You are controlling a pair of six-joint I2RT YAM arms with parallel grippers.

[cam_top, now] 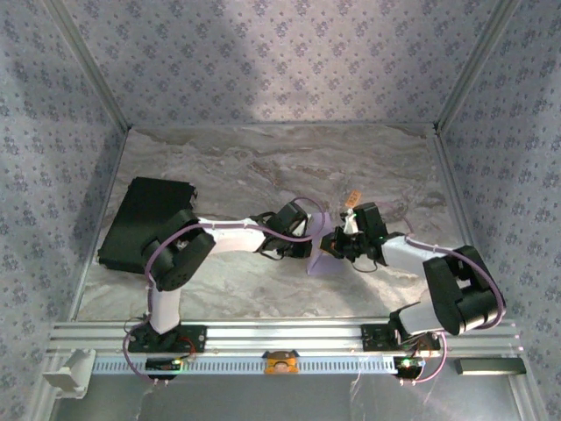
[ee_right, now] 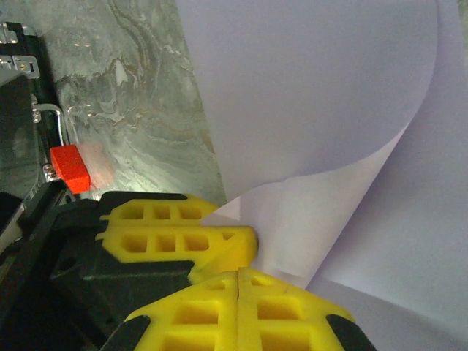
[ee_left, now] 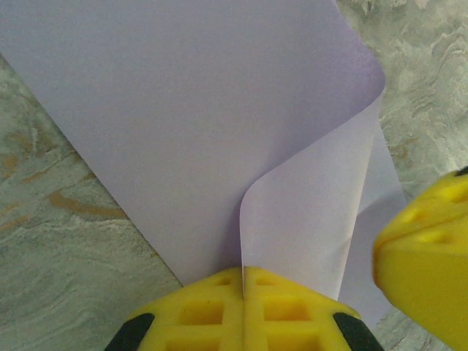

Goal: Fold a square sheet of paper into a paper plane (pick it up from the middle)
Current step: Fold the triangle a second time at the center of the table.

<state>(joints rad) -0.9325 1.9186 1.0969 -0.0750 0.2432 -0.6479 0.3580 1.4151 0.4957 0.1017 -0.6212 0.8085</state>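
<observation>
The square sheet of paper [ee_left: 183, 110] is pale lavender and lies on the marble table between the two arms, near the middle [cam_top: 317, 266]. One side curls over into a loose flap [ee_right: 322, 219]. My left gripper [ee_left: 243, 272] is shut on the sheet, whose edge runs into the seam between its yellow fingers. My right gripper [ee_right: 239, 274] is shut too, a little apart from the left gripper's fingers [ee_right: 183, 234]. The flap rests against its tips, and I see no paper in its seam. Both grippers are near the table's centre [cam_top: 329, 244]. The paper plane is out of view.
A black rectangular pad [cam_top: 145, 219] lies at the left of the marble table [cam_top: 263, 167]. A small tan block [cam_top: 352, 198] sits just behind the grippers. A small red part sits on the left arm. Patterned walls enclose the table on three sides.
</observation>
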